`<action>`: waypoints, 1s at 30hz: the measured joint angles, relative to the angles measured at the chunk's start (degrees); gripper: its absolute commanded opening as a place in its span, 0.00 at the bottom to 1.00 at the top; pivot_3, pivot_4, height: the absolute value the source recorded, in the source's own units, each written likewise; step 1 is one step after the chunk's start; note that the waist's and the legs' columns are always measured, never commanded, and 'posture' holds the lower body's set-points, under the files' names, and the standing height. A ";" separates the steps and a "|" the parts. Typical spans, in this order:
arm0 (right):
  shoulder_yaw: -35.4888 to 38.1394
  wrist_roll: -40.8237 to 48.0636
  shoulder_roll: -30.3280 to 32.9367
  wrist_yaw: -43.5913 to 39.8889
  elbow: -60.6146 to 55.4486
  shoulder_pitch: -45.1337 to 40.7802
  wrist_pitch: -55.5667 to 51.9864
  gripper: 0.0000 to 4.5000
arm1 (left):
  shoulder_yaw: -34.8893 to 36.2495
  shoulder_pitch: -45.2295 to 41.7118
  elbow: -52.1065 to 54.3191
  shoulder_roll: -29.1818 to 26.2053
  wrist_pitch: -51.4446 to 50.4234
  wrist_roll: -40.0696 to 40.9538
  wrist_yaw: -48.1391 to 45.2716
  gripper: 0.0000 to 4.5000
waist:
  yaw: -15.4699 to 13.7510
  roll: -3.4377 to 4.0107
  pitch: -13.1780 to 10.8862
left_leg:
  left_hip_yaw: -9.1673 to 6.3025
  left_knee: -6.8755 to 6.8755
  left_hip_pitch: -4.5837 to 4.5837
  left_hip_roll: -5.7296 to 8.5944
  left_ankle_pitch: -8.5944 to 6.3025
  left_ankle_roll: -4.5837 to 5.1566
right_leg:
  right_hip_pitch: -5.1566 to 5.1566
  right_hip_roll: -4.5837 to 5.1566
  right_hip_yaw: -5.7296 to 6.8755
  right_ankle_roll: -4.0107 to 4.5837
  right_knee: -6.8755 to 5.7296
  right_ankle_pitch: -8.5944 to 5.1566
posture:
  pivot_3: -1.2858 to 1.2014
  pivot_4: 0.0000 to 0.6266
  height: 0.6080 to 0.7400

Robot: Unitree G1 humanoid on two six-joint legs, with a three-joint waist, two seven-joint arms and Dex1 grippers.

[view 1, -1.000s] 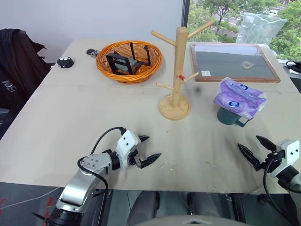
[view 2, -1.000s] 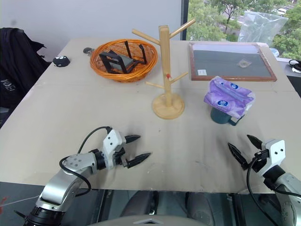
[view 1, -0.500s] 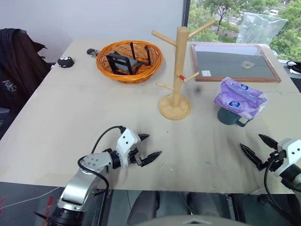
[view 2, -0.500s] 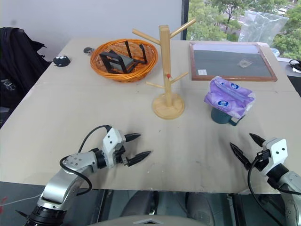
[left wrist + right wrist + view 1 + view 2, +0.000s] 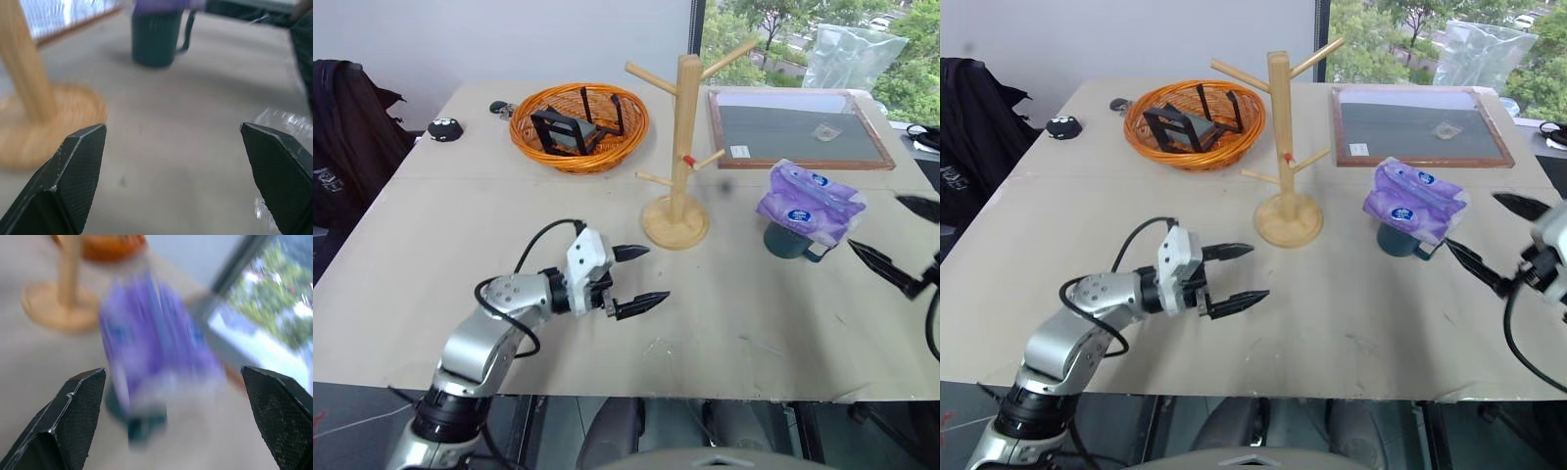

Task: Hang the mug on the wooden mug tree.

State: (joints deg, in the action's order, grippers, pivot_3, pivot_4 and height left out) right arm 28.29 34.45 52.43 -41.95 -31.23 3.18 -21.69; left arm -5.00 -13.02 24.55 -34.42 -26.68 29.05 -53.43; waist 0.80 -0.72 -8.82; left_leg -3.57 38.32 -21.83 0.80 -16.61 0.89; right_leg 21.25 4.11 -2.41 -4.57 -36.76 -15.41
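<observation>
The mug (image 5: pixel 791 241), capped by a purple packet (image 5: pixel 811 201), stands near the table's right edge (image 5: pixel 925 186). Bare tabletop separates it from the wooden mug tree (image 5: pixel 678 137). Left gripper (image 5: pixel 640 278) and right gripper (image 5: pixel 1485 238) both spread, empty

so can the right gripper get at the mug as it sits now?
Probably not cleanly: the purple packet lies on top of the mug, covering its rim. The open right gripper is beside it, near the handle side.
</observation>
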 measured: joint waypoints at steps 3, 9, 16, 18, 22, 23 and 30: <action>-8.42 -1.65 0.12 0.44 0.10 -6.31 -1.79 0.99 | -0.45 -2.32 1.24 0.10 -0.64 0.41 -0.01 1.00 | -0.22 -0.06 -0.01 | -0.03 -0.01 -0.08 0.01 0.00 -0.01 | 0.03 0.01 0.05 0.00 0.06 -0.01 | 0.52 0.24 0.98; -17.70 -10.59 -1.26 -0.21 9.78 -9.98 0.99 0.99 | -0.86 -2.64 1.92 0.28 -1.79 0.40 1.19 1.00 | -0.41 -0.09 -0.04 | -0.02 0.02 -0.65 0.03 0.17 -0.29 | 0.57 0.05 0.04 -0.01 0.09 0.00 | 0.52 0.24 0.98; -20.92 -16.05 -3.44 -0.99 14.08 -12.00 5.02 0.72 | -0.51 -2.48 4.26 0.64 -2.94 0.72 3.96 1.00 | -0.16 -0.08 -0.04 | -0.03 0.04 -0.57 0.02 0.17 -0.29 | 0.55 0.02 0.04 -0.01 -0.03 0.00 | 0.52 0.24 0.98; -20.94 -16.29 -3.80 -1.17 14.22 -12.14 5.70 0.50 | -0.42 -2.39 4.27 0.65 -3.04 0.95 4.51 1.00 | -0.14 -0.08 -0.04 | -0.03 0.05 -0.55 0.02 0.17 -0.29 | 0.53 0.02 0.04 -0.01 -0.05 0.01 | 0.52 0.24 0.98; -20.93 -16.84 -4.54 -1.39 15.02 -13.29 6.19 0.16 | -0.35 -2.37 4.27 0.70 -3.14 1.00 5.07 1.00 | -0.12 -0.09 -0.04 | -0.03 0.07 -0.55 0.02 0.17 -0.29 | 0.53 0.02 0.03 -0.01 -0.04 0.01 | 0.52 0.24 0.98; -20.92 -17.04 -4.77 -1.40 15.16 -13.50 6.41 0.05 | -0.35 -2.37 4.27 0.75 -3.14 1.00 5.13 1.00 | -0.12 -0.09 -0.04 | -0.03 0.07 -0.55 0.03 0.18 -0.29 | 0.53 0.01 0.04 -0.01 -0.04 0.01 | 0.52 0.24 0.98; -20.58 -17.36 -5.39 -1.29 15.31 -13.61 6.85 0.02 | -0.35 -2.38 4.27 1.17 -3.04 1.52 5.11 1.00 | -0.15 -0.09 -0.04 | -0.03 0.08 -0.55 0.02 0.18 -0.29 | 0.53 0.02 0.03 -0.01 -0.05 0.01 | 0.52 0.24 0.98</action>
State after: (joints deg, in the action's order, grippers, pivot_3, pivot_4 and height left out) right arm 7.71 17.09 47.04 -43.23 -15.91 -10.42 -14.85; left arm -5.35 -15.40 28.82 -33.25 -29.72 30.57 -48.32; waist 0.65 -0.80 -8.86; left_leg -3.60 38.40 -22.38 0.82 -16.44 0.60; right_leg 21.77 4.13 -2.38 -4.57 -36.81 -15.40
